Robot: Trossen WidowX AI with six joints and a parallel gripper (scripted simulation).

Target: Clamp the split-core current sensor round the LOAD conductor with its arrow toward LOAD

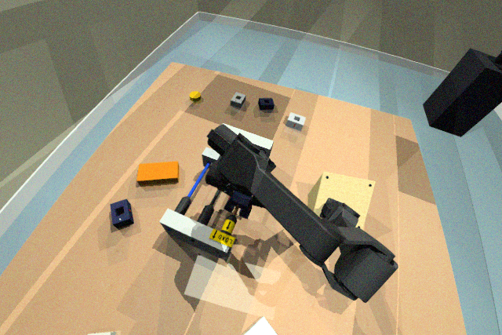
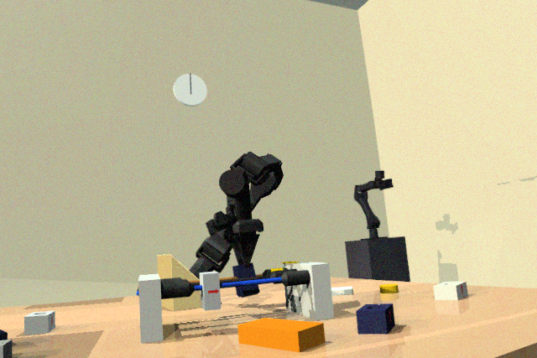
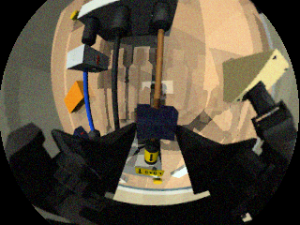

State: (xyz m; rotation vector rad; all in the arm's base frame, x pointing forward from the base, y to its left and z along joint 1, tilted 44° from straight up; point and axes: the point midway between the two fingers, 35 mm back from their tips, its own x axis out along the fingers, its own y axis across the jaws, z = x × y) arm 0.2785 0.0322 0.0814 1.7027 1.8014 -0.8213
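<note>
The dark blue sensor [image 1: 241, 198] [image 2: 245, 280] [image 3: 157, 123] sits round the brown conductor [image 3: 159, 70], close to the yellow LOAD marker [image 1: 223, 238] [image 3: 149, 172]. The conductor enters one side of it and comes out on the LOAD side. My gripper [image 2: 246, 264] [image 3: 157, 127] points down from above and is shut on the sensor, a fingertip against each side. In the top view the arm hides most of the fingers. The sensor's halves look together, but the latch is too small to tell. Its arrow cannot be made out.
A grey sensor [image 1: 211, 155] [image 2: 211, 291] [image 3: 86, 58] hangs on the blue conductor beside a black one. White end blocks [image 2: 320, 288] [image 2: 150, 306] hold the conductors. An orange block [image 1: 158, 172] [image 2: 277, 332], a navy box [image 1: 121, 213] [image 2: 372, 318] and a cream board [image 1: 348, 193] [image 3: 281, 63] stand around.
</note>
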